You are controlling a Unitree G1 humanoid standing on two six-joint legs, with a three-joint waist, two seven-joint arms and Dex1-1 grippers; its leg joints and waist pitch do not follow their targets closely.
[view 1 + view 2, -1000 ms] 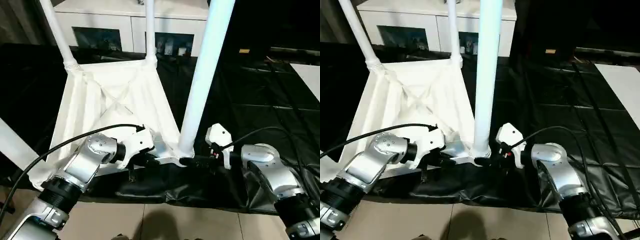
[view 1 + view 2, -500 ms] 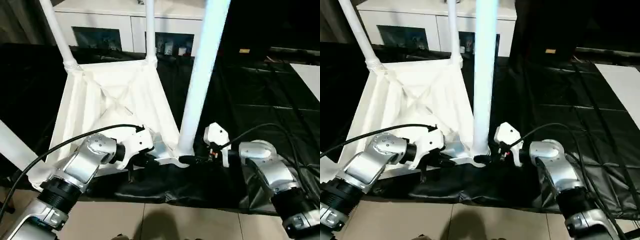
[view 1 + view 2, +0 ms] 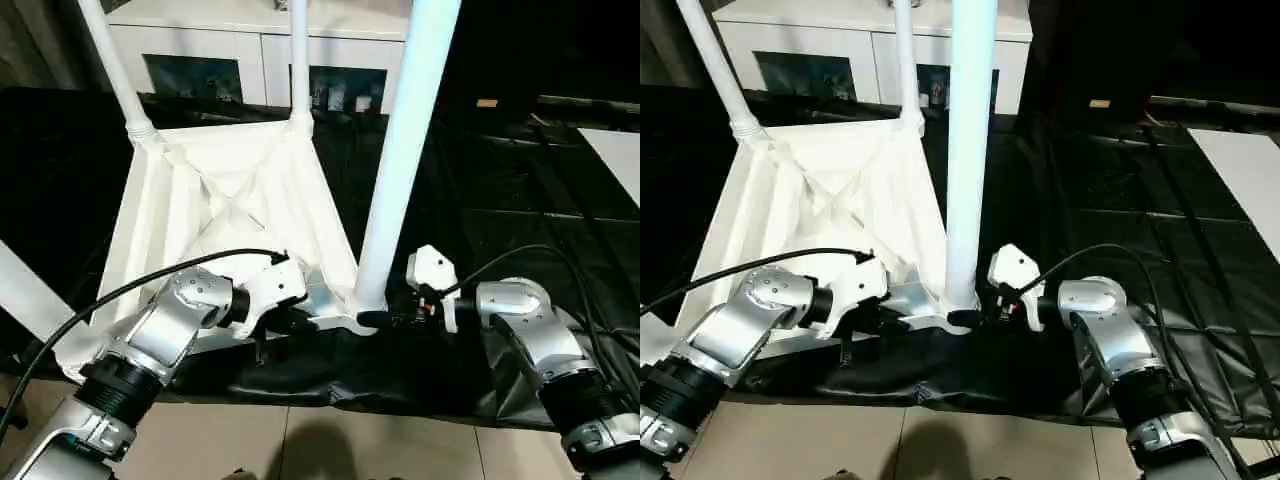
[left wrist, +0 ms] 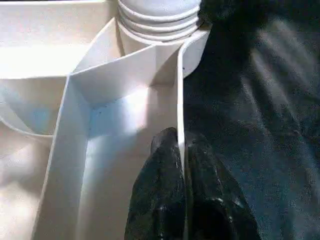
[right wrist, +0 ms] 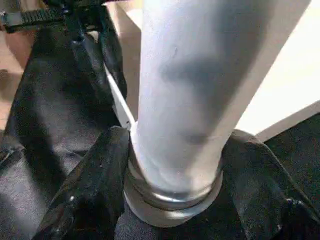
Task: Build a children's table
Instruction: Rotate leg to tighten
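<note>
The children's table (image 3: 230, 190) lies upside down on the black tabletop (image 3: 520, 190), near its front edge. A leg (image 3: 400, 170) stands in the near corner socket (image 5: 170, 200), top cut off. The left tool (image 4: 182, 165) pinches the rim wall. The right tool (image 5: 172, 165) clasps the leg's base.

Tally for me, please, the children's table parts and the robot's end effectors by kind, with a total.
table top: 1
legs: 4
end effectors, left end effector and right end effector: 2
Total: 7
</note>
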